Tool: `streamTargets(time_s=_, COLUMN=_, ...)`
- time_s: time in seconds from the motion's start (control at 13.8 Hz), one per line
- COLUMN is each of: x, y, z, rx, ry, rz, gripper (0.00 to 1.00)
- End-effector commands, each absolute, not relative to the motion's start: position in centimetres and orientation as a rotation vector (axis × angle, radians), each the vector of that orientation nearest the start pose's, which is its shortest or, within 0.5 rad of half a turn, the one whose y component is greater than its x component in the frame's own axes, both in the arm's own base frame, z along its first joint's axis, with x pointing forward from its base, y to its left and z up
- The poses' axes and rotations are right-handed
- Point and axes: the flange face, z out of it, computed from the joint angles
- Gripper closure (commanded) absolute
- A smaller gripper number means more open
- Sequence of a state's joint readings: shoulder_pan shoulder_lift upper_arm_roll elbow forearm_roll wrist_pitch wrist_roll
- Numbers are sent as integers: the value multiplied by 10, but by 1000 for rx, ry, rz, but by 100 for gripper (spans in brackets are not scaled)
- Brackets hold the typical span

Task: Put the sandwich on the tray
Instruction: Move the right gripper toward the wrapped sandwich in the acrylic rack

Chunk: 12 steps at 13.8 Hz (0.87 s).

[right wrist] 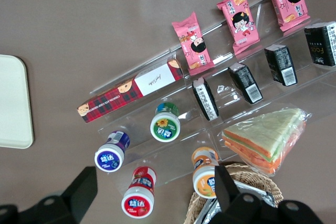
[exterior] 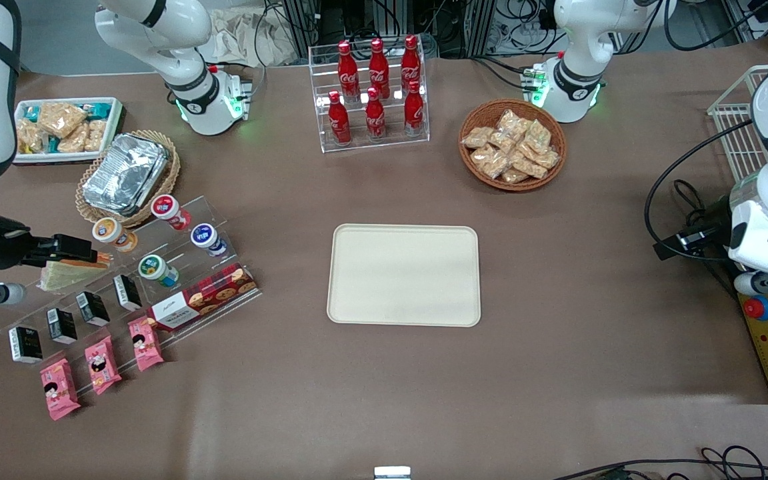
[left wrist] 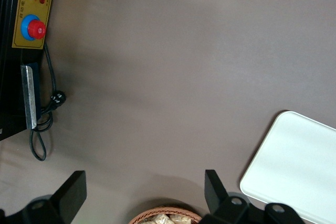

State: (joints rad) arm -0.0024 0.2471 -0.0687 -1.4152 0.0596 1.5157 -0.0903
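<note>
The sandwich [exterior: 67, 274], a clear-wrapped wedge with orange and green layers [right wrist: 265, 138], lies on the top step of a clear acrylic stand [exterior: 177, 293] at the working arm's end of the table. My gripper [exterior: 93, 254] hovers well above it, open [right wrist: 155, 192], with nothing between its fingers [right wrist: 83, 188]; a red-capped tub [right wrist: 139, 201] shows below the gap. The cream tray [exterior: 404, 275] lies bare in the middle of the table, well away toward the parked arm, and its edge shows in the right wrist view [right wrist: 13, 100].
The stand also holds small tubs [exterior: 157, 269], black boxes [exterior: 93, 308], a cookie box [exterior: 204, 298] and pink packets [exterior: 103, 363]. A basket of foil containers [exterior: 125, 175] and a white snack tray [exterior: 64, 128] lie farther back. A cola rack [exterior: 374, 93] and snack basket [exterior: 512, 145] stand past the tray.
</note>
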Motion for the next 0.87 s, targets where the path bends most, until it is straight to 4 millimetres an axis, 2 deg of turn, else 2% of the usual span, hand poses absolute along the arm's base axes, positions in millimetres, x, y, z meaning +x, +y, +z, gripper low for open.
streamTargets(time_s=0.0, x=617, y=-29, z=553, rx=-3097, ry=-24, rz=205, gripper=1)
streamTargets(time_s=0.36, x=616, y=-40, z=553, rx=-3094, ry=6, rz=214, gripper=1)
streamTargets(time_s=0.51, x=612, y=-49, z=545, rx=-3105, ry=64, rz=257, gripper=1)
streamTargets(time_s=0.65, x=601, y=-53, z=559, rx=-3103, ry=232, rz=261, gripper=1)
streamTargets(time_s=0.8, x=591, y=-58, z=572, rx=-3098, ry=325, rz=260, gripper=1)
